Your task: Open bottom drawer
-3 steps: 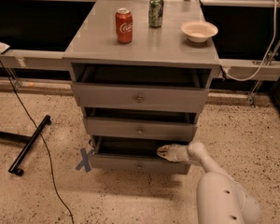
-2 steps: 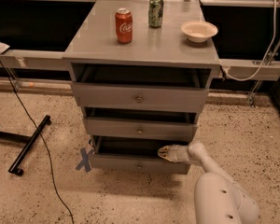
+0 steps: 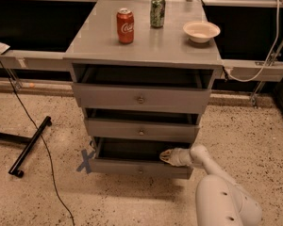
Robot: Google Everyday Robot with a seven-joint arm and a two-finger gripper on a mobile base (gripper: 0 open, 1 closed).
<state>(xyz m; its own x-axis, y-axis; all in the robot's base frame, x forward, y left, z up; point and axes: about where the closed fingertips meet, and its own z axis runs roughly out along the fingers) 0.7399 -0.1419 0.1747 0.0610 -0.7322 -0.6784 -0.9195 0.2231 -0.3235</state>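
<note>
The bottom drawer (image 3: 132,167) is the lowest, narrowest grey front of the grey cabinet; it stands pulled out, its dark inside showing above the front panel. Its small knob (image 3: 140,170) sits at the panel's centre. My gripper (image 3: 166,156) on the white arm (image 3: 212,173) reaches in from the lower right and rests at the top edge of the drawer front, near its right end.
The middle drawer (image 3: 141,130) and top drawer (image 3: 140,98) also stand partly open above. A red cola can (image 3: 125,26), a green can (image 3: 157,12) and a white bowl (image 3: 201,31) stand on the cabinet top. A black stand leg (image 3: 30,145) and cable lie on the floor left.
</note>
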